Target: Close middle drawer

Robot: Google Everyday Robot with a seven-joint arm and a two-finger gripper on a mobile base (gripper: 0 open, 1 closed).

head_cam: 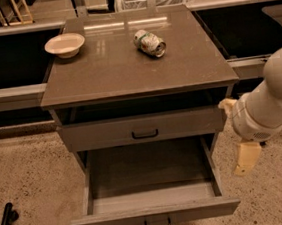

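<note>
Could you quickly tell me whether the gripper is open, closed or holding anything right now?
Gripper: open; it hangs low beside the pulled-out middle drawer, not touching it.

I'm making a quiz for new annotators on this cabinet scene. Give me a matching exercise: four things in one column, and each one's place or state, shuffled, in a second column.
Things
1. small white bowl
2. green-and-white drink can
3. grey wood-grain middle drawer
4. cream-coloured gripper

Places or states
A. lying on its side atop the grey cabinet
B. off to the right of the cabinet, level with its lower half
C. pulled far out, nothing inside
D. upright near the cabinet's far left corner

Pairs: 1-D, 2-A, 3-C, 4-B
</note>
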